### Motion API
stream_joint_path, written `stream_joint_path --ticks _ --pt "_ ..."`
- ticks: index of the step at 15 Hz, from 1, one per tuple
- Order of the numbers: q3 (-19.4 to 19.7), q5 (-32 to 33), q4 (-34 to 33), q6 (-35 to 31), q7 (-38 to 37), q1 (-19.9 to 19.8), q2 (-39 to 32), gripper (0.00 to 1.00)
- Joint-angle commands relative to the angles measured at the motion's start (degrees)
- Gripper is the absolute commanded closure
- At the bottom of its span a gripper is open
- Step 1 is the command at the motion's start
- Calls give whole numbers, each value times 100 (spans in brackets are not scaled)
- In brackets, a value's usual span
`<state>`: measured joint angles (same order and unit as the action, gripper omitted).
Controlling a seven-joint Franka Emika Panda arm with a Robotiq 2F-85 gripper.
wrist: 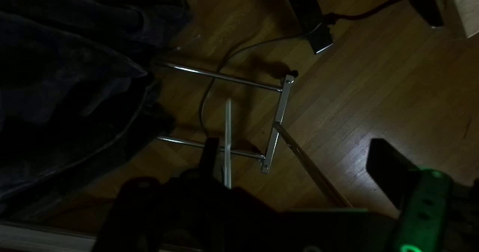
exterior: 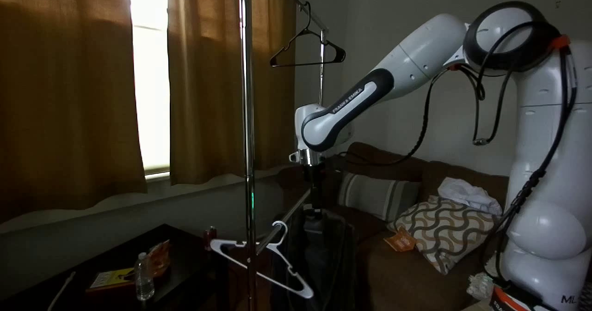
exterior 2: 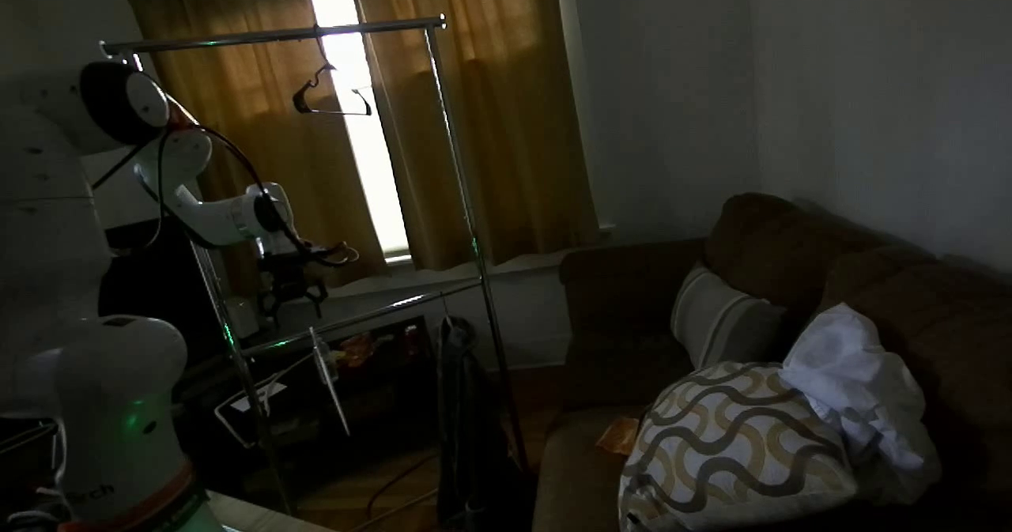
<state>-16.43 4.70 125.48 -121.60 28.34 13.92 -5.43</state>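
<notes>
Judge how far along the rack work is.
Done, it seems: a dark garment hangs from the lower rail, a black hanger from the upper rail. In hand: nothing; the gripper is open near the white hanger. Left, perhaps: that hanger, bare and ungrasped.

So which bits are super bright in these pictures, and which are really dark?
In both exterior views, the window glares almost white between the curtains; in an exterior view, the hanging dark clothes sink into shadow; in the wrist view, the floor has a shiny patch, and the claw is mostly black, with a green glow on one side.
</notes>
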Motion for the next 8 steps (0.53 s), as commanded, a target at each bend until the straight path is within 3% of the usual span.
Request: stream_joint_path --ticks 1,8 --pt "59 277 554 545 -296 16 1161 0" --pt "156 918 1028 385 -1526 -3 2773 0"
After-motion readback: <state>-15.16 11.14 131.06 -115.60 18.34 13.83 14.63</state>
